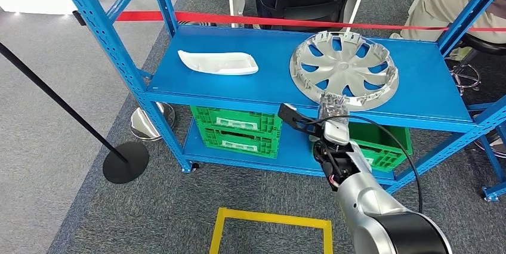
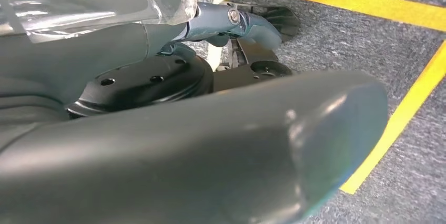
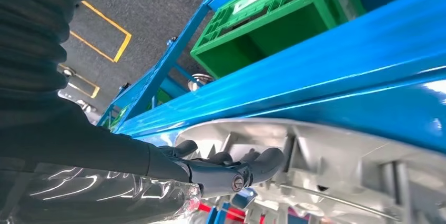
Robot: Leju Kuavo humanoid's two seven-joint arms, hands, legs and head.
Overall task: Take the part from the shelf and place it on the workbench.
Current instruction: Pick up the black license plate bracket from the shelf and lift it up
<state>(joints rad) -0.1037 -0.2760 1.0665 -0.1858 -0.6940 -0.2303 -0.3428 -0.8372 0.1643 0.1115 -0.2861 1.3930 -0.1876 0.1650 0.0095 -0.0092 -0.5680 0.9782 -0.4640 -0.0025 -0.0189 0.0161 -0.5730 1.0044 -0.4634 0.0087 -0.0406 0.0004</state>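
A silver hubcap [image 1: 343, 69] lies flat on the blue shelf [image 1: 268, 87], towards its right side and close to the front edge. My right hand [image 1: 331, 114] reaches up to the hubcap's near rim. In the right wrist view its dark fingers [image 3: 231, 174] lie spread against the ribbed inner rim of the hubcap [image 3: 326, 166], with no firm grip visible. A white moulded part [image 1: 218, 62] lies on the same shelf to the left. My left hand [image 2: 210, 129] hangs low over the carpet, fingers loose and holding nothing.
Green crates [image 1: 235, 129] fill the lower shelf. Red tape [image 1: 238, 20] runs behind the rack, with seated people beyond it. A black stanchion base [image 1: 125, 161] stands at the left. A yellow floor square [image 1: 268, 218] lies on the carpet in front of me.
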